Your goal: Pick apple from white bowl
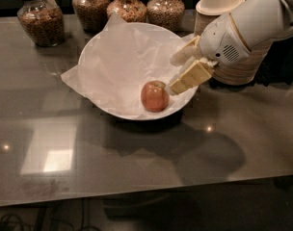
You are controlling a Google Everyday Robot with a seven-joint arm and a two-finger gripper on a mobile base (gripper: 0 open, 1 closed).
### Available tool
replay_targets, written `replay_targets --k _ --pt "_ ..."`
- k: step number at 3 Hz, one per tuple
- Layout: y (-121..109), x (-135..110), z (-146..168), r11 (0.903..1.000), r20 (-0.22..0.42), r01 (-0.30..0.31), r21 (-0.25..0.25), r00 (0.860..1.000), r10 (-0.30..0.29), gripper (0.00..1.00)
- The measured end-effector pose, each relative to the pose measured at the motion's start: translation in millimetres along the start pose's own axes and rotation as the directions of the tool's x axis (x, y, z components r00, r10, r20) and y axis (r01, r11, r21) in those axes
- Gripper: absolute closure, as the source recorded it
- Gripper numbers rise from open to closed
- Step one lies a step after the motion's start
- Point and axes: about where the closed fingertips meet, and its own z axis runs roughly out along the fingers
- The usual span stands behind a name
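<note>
The reddish-orange apple [154, 96] lies in the right front part of the wide white bowl [121, 113], which is lined with crumpled white paper [118, 61]. My gripper [173, 75] reaches in from the right over the bowl's right rim, just right of the apple and slightly above it. It is open and empty, with one beige finger [191, 76] angled down toward the apple and the other finger [183, 56] above it. The fingers do not touch the apple.
Several glass jars of brown granules [39, 16] [128, 6] stand along the back edge of the grey table [137, 162]. Stacks of beige paper bowls [219, 0] stand at the back right, behind my arm [252, 25].
</note>
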Motion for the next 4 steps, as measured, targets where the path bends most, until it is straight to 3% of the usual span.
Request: replay_targets --k 1,4 --pt "-1.0 3.2 9.9 1.0 0.012 -0.005 -0.003 1.0 0.005 0.32" --pt "-16.2 22.4 51.3 0.9997 0.014 0.016 -0.02 1.0 -0.016 0.27"
